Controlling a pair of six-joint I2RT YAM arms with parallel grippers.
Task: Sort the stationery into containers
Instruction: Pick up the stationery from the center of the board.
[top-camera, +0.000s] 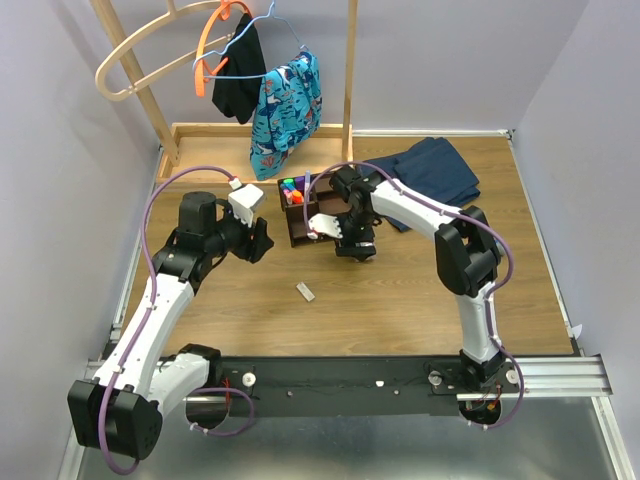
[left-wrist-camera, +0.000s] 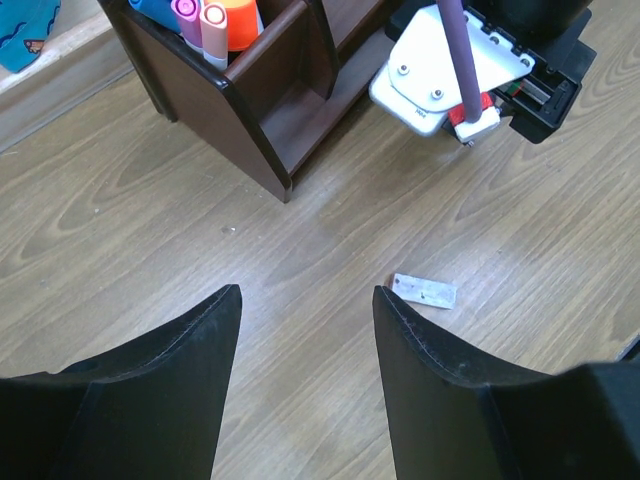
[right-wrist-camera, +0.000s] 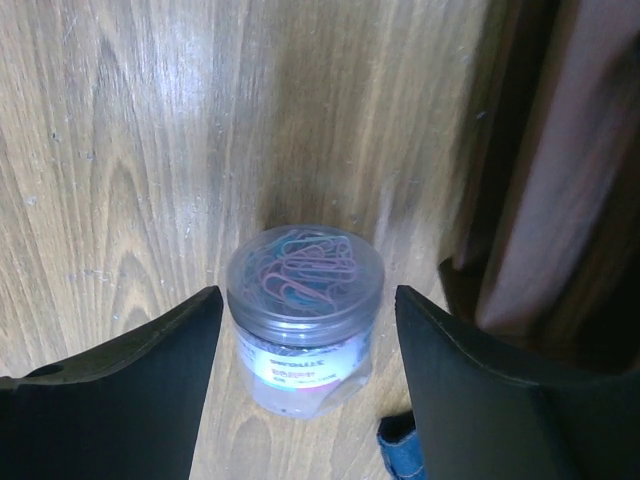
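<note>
Clear round tub (right-wrist-camera: 305, 300), one only, packed with pink and blue paperclips, lies between the right gripper's (right-wrist-camera: 308, 292) parted fingers, slim gaps either side, beside the one dark organiser (right-wrist-camera: 560, 150). Left gripper (left-wrist-camera: 305, 290) gapes above the table (left-wrist-camera: 120, 230); one white eraser (left-wrist-camera: 425, 292) lies near.

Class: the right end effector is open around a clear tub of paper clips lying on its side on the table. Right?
Yes. The right wrist view shows the clear tub lying on its side on the table, within the open right end effector.
</note>
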